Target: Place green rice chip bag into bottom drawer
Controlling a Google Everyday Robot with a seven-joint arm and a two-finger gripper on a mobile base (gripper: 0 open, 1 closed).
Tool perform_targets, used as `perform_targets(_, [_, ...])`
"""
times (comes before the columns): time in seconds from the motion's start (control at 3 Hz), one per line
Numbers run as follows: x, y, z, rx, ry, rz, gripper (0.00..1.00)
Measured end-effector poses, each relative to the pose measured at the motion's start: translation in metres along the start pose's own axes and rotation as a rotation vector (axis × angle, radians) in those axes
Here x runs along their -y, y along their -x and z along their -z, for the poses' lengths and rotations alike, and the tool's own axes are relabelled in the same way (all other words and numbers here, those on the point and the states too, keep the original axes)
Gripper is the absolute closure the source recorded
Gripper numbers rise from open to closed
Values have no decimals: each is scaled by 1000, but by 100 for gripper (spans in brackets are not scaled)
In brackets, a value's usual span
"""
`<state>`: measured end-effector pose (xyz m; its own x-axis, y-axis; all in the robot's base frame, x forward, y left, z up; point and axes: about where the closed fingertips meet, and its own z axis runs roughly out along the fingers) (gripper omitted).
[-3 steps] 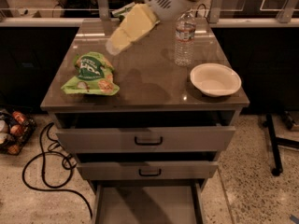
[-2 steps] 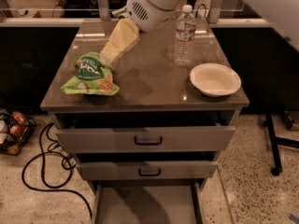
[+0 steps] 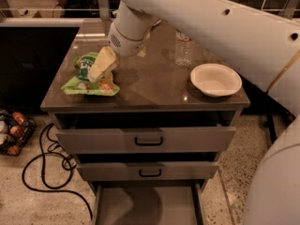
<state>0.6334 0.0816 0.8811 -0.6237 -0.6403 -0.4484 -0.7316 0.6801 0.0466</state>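
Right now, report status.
Hand over green rice chip bag, left on cabinet top. Bag not in bottom drawer yet; drawer stands open. Bottle, bowl off to the right.

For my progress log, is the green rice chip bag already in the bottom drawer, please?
No, the green rice chip bag lies on the cabinet top, with the gripper right over it.

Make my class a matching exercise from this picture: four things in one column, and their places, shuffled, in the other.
Things
1. tool
2. bowl
3. bottle
4. bottom drawer

Places
a. pulled out, lowest in the cabinet
b. over the green bag, on the left of the cabinet top
c. front right of the cabinet top
d. back of the cabinet top, behind the bowl

Pairs: 1-b, 2-c, 3-d, 4-a
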Motion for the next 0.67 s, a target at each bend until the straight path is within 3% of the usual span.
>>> perform_targets(0.67, [-4,10,-14,-20,6,-9,0])
